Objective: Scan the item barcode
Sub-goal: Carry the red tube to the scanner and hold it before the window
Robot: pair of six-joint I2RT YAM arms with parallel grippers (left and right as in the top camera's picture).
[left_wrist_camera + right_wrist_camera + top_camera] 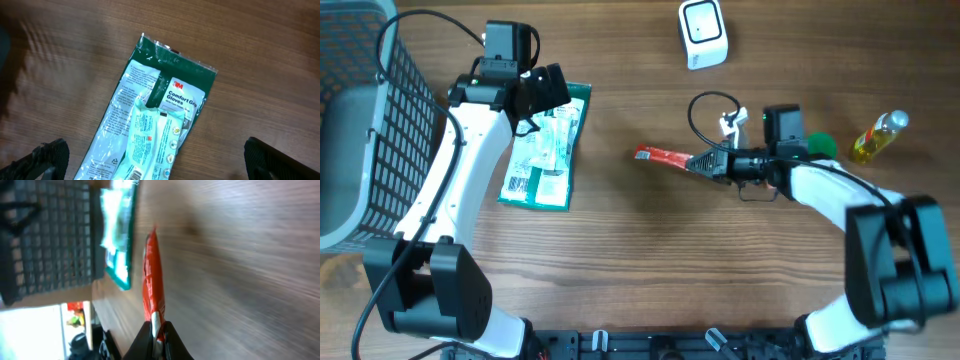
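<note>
Left gripper [542, 92] is hanging wide open over the glove packet [542, 150] while the right gripper [705, 163] is pointing sideways, pinching the red sachet [663, 156] by one end.

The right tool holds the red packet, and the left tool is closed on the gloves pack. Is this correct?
Not fully. The left tool is open over the gloves pack, not closed on it; the left wrist view shows it spread wide, well clear of the pack's sides. The right tool does hold the red packet.
</note>
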